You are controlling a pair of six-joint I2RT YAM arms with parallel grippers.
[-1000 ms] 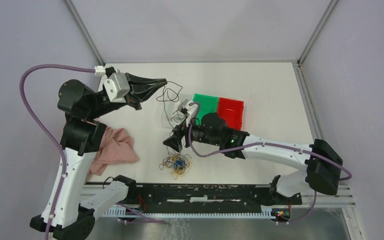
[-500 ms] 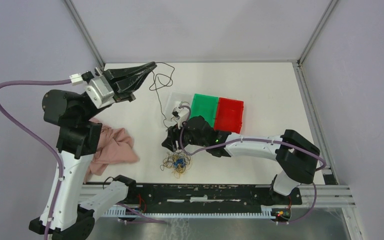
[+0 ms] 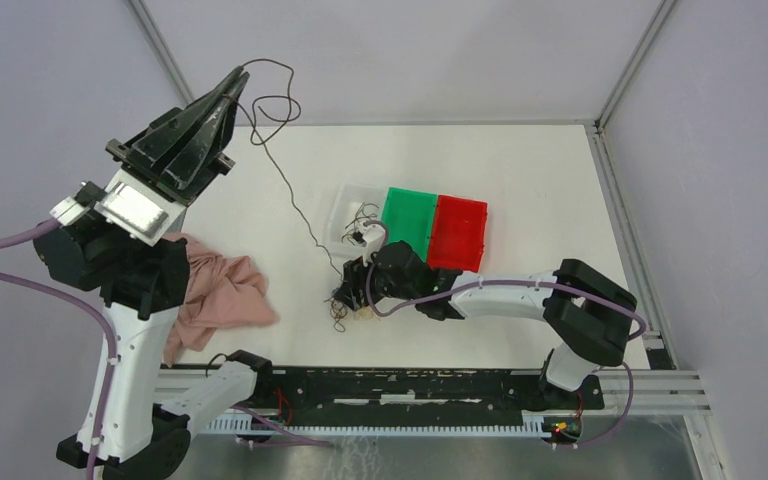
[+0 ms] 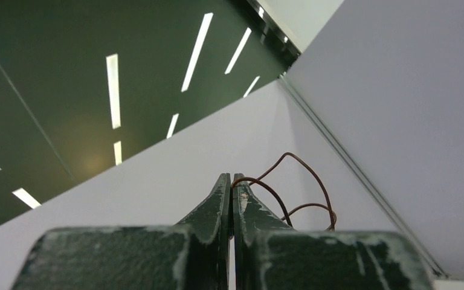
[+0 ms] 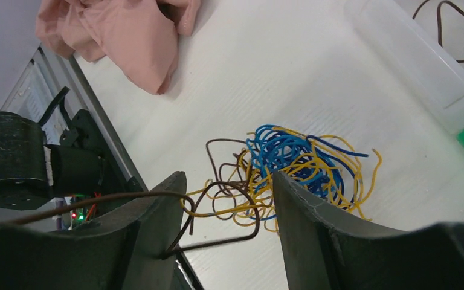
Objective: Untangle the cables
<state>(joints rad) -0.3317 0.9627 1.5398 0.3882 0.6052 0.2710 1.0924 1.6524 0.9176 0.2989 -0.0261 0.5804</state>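
My left gripper (image 3: 232, 83) is raised high at the back left and shut on a dark brown cable (image 3: 282, 180). That cable loops past the fingertips (image 4: 237, 181) and runs down to the tangle (image 3: 345, 308) on the table. In the right wrist view the tangle (image 5: 290, 166) is blue, yellow-orange and brown strands. My right gripper (image 3: 348, 297) is open just above the tangle, jaws either side of it (image 5: 226, 181). A brown strand (image 5: 217, 208) crosses between the jaws and hooks against the left one.
A clear tray (image 3: 352, 208) holding a brown cable, a green tray (image 3: 407, 215) and a red tray (image 3: 460, 226) sit mid-table. A pink cloth (image 3: 222, 295) lies at the front left. A black rail (image 3: 400, 385) runs along the near edge.
My left gripper rose and swung up and left, pulling the brown cable with it. My right gripper moved down onto the tangle, which shifted slightly towards the trays.
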